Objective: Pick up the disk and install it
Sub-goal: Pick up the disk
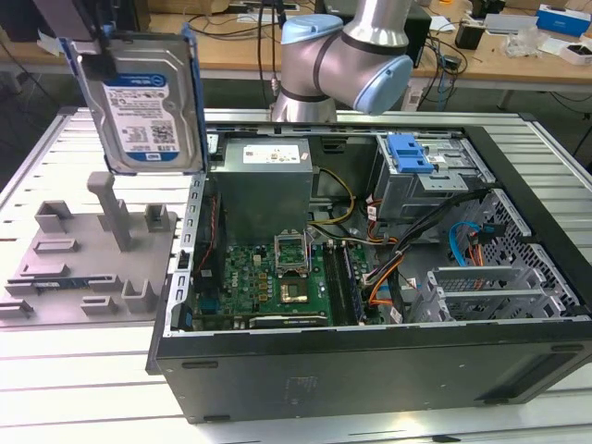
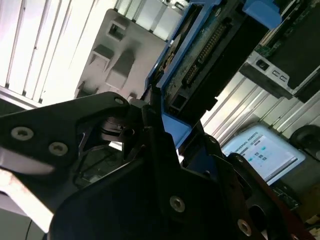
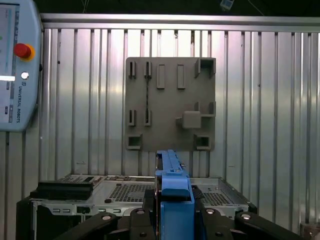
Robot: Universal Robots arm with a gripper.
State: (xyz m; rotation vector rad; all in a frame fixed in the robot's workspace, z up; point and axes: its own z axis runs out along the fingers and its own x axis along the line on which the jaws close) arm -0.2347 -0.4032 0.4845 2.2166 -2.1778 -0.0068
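The disk [image 1: 148, 102], a silver drive with a white-and-blue label in a bright blue carrier, hangs upright in the air at the exterior view's upper left. It is above the grey fixture [image 1: 92, 250] and beside the open computer case [image 1: 370, 277]. My gripper [image 1: 92, 42] is shut on its top edge. In the first wrist view the black fingers [image 3: 145, 215] clamp the blue carrier edge [image 3: 172, 185], with the fixture [image 3: 170, 105] far below. In the second wrist view the disk's connector side [image 2: 200, 55] shows, with the gripper [image 2: 160, 130] shut on it.
The case lies open with the motherboard [image 1: 277, 273], power supply [image 1: 264, 180] and a drive cage with a blue latch [image 1: 410, 153] at the exterior view's right. The arm's base [image 1: 305, 83] stands behind the case. A teach pendant [image 3: 15, 65] lies on the ribbed metal table [image 1: 518, 129].
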